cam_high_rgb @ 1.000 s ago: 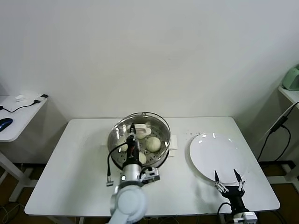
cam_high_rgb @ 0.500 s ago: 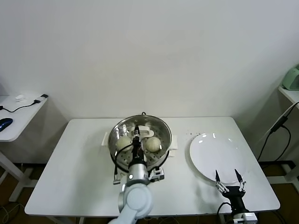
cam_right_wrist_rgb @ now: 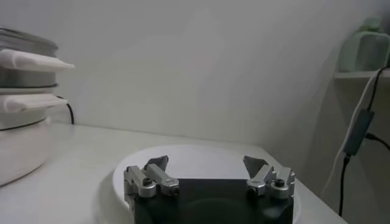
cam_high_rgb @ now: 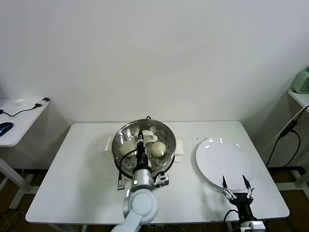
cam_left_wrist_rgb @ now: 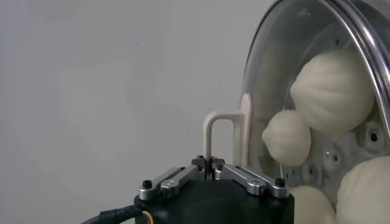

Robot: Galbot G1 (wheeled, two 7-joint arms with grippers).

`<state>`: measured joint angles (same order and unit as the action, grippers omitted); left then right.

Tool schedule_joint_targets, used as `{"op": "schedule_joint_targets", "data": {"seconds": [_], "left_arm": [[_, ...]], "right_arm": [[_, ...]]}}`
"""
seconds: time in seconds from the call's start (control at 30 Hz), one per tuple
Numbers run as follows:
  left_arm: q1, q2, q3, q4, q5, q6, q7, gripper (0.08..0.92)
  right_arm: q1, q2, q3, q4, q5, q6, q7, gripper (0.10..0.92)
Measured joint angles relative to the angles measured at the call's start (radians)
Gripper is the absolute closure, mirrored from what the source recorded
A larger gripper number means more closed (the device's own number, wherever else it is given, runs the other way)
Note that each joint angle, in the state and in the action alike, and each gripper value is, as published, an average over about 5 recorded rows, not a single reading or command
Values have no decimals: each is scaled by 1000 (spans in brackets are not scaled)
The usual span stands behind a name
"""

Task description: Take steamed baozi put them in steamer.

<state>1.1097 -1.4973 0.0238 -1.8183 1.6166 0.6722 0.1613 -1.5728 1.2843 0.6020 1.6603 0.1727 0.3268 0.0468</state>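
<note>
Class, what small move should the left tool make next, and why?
Probably open the left tool and lift away: it is shut on the cream loop handle of the round glass lid, which seems seated on the shiny steel steamer, creamy-white buns inside.

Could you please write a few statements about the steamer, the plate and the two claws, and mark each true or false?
1. The white plate holds two baozi. False: it is bare.
2. The left claw is shut on the glass lid's handle over the steamer. True.
3. The right claw is shut on a bun. False: it is open and holds nothing, at the plate's near edge.
4. Baozi lie in the steamer. True.
5. The steamer stands to the right of the plate. False: it stands to the left.
</note>
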Motion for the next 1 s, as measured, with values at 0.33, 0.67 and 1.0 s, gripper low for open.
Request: {"op": "schedule_joint_targets", "data": {"seconds": [0.33,0.67,1.0], "left_arm": [[-6,16,10,-7,-11,2,-7,707],[11,50,24,-67,-43,4,12,421],[84,107,-3,-213,-178,-55,-26,185]], "right_arm": [[2,-3,-4,4,-4,-3,-5,203],[14,-10,-14,12,-1,-19,-8,203],[30,-14,-32,11,8,-24,7,203]]}}
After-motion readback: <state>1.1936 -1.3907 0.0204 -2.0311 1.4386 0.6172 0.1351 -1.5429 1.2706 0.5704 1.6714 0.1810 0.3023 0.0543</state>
